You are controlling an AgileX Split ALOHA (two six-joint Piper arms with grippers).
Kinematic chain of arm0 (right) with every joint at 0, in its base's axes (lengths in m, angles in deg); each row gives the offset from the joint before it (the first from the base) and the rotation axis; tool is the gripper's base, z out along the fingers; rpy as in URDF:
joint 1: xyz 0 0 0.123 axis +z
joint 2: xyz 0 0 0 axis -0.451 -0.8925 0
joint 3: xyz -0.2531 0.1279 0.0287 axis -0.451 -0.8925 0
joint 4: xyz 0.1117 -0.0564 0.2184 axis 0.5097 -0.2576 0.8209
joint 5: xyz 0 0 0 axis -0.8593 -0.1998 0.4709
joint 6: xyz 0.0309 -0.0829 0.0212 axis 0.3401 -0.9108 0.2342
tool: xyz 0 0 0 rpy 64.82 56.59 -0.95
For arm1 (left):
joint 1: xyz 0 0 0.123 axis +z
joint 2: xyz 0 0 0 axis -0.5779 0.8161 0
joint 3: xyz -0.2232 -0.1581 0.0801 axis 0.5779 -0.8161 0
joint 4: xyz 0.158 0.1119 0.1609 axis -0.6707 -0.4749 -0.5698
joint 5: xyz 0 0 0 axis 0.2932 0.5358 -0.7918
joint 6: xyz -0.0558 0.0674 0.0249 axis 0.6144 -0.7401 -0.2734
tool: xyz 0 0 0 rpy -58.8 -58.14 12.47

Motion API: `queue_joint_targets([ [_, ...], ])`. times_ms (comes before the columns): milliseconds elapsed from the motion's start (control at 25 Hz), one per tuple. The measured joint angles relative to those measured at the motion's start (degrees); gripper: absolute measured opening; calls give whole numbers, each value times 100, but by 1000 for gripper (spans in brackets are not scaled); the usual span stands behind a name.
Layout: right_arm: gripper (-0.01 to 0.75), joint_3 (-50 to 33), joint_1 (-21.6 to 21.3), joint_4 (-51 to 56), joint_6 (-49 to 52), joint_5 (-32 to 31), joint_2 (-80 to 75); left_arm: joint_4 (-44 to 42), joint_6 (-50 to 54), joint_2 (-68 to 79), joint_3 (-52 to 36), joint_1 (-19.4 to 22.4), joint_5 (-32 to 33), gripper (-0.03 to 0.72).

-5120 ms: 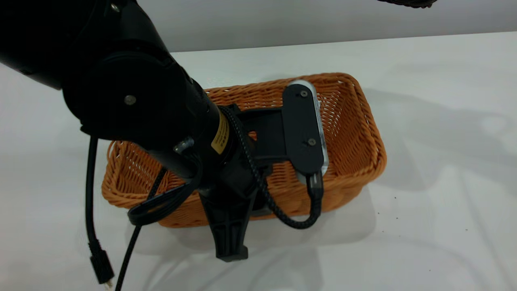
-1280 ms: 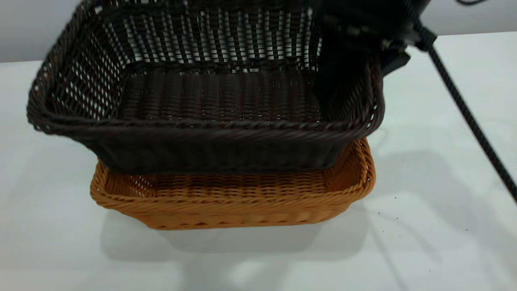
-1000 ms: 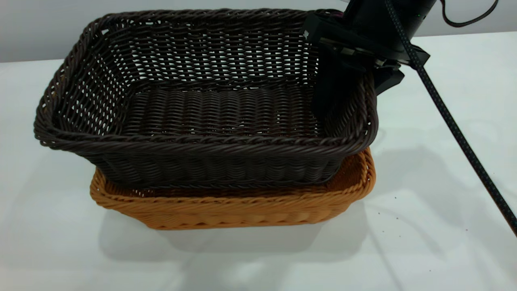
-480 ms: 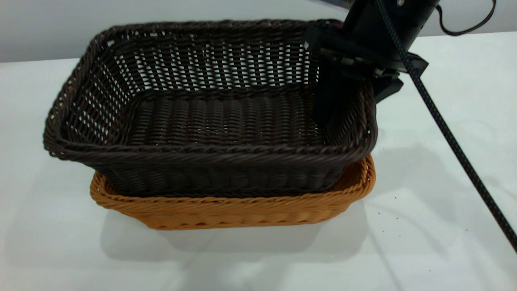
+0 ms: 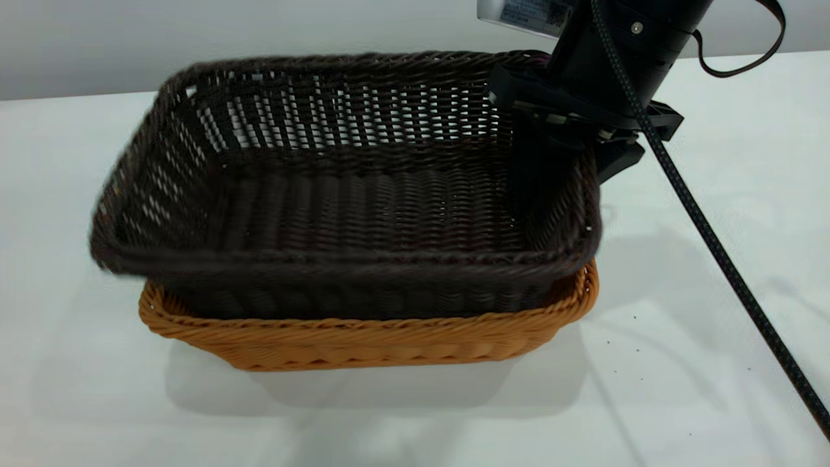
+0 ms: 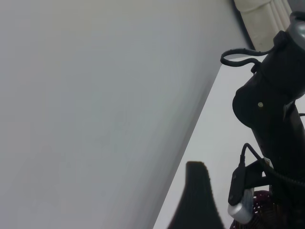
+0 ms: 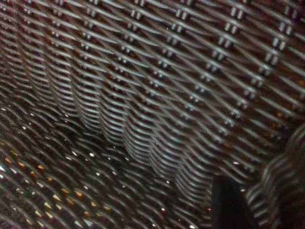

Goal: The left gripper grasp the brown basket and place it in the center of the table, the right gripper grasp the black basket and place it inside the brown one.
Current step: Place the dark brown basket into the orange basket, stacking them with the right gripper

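Here we see the right pincer [image 5: 563,159] clamped on the right wall of the black basket [image 5: 350,194], which sits nested in the brown basket [image 5: 363,337] on the counter [image 5: 681,272].

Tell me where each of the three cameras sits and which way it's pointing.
Exterior view: outside the rig, looking down across the table at the black basket sitting in the brown basket; shows the right end effector clamped on the black basket's right wall.
Left wrist view: on the raised left arm, facing a pale wall and the right arm; one left fingertip shows.
Right wrist view: inside the black basket, facing its weave; one dark finger shows.
Shared: all three show the black basket.
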Motion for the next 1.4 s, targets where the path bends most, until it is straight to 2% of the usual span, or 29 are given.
queue_joint_targets([
  [320,302,0,0,23,-49,-11,5,0,0,0,0,8,6,481],
  [600,496,0,0,73,-169,-103,22,0,0,0,0,8,6,481],
  [720,534,0,0,73,-185,-127,22,0,0,0,0,8,6,481],
  [1000,542,24,0,-217,-183,-292,27,0,0,0,0,8,12,481],
  [1160,545,283,-5,-657,61,-598,27,-6,-5,0,0,8,17,481],
  [1400,546,890,-5,-478,150,-1199,27,-186,-22,0,0,8,43,481],
])
